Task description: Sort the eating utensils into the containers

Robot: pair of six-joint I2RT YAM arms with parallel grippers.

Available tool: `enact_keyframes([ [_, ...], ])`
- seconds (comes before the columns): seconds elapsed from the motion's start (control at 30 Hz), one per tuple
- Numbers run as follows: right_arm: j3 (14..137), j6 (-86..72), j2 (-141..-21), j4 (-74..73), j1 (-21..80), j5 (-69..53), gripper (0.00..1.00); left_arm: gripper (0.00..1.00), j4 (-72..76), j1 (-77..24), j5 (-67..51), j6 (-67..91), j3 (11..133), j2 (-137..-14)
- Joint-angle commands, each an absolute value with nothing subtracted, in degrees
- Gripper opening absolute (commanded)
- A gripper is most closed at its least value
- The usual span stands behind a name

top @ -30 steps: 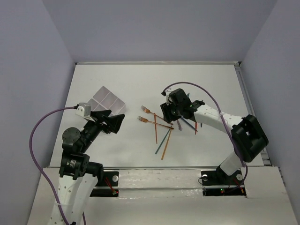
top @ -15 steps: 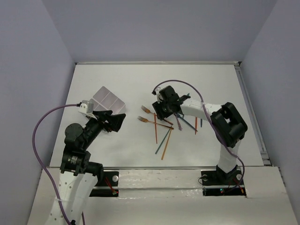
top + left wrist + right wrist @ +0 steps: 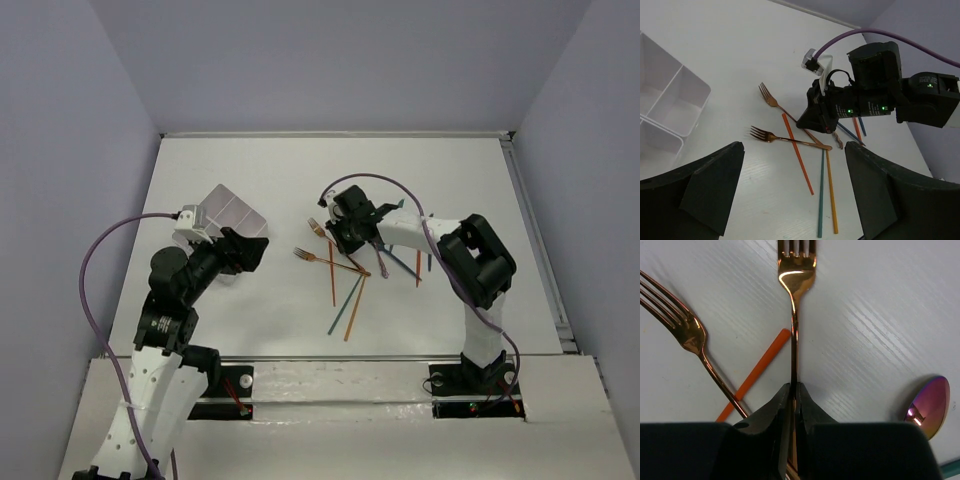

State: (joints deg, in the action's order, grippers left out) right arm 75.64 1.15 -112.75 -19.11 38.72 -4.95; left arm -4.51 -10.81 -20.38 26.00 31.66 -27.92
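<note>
Hanging nearest, the left gripper (image 3: 794,160) shows fingers (image 3: 705,190) spread wide. Beyond it a teal stick (image 3: 820,200) and an orange stick (image 3: 798,152) lie beside a loose copper fork (image 3: 785,139). The right gripper (image 3: 794,390) is clamped on the handle of a second copper fork (image 3: 795,275), which appears to rest on the table (image 3: 450,180); an iridescent spoon (image 3: 928,399) lies near. The divided tray (image 3: 692,112) sits far left, apart from them

The white table (image 3: 300,180) is carrying a divided tray (image 3: 232,215) ahead of the left gripper (image 3: 250,255). A copper fork (image 3: 796,275) is lying in the right gripper's (image 3: 794,395) pinch, with another fork (image 3: 322,259), sticks (image 3: 333,280) and a spoon (image 3: 927,400) beside it.
</note>
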Motion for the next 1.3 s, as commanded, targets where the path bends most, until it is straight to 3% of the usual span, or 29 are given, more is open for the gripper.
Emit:
enact_keyframes([
  [0.0, 75.67, 2.99, -112.06, -17.76, 39.29, -5.80, 0.12, 0.94, -1.32, -11.07, -19.77, 30.84, 31.38, -29.79],
  [0.07, 75.32, 3.16, -111.54, -16.96, 39.29, -5.54, 0.07, 0.92, -0.36, -11.07, -20.12, 32.60, 29.80, -30.84],
  [0.53, 69.53, 1.58, -96.06, -9.32, 44.56, 2.29, 0.07, 0.75, 11.86, -14.76, -19.43, 40.78, 29.35, -40.86],
  [0.97, 63.81, -3.25, -88.95, -2.47, 48.60, -5.45, 0.07, 0.77, 18.55, -22.68, -8.10, 37.71, 38.66, -61.07],
  [1.27, 63.20, -3.95, -89.21, -1.67, 48.60, -8.26, 0.07, 0.64, 23.64, -24.25, -4.66, 36.74, 40.51, -68.37],
])
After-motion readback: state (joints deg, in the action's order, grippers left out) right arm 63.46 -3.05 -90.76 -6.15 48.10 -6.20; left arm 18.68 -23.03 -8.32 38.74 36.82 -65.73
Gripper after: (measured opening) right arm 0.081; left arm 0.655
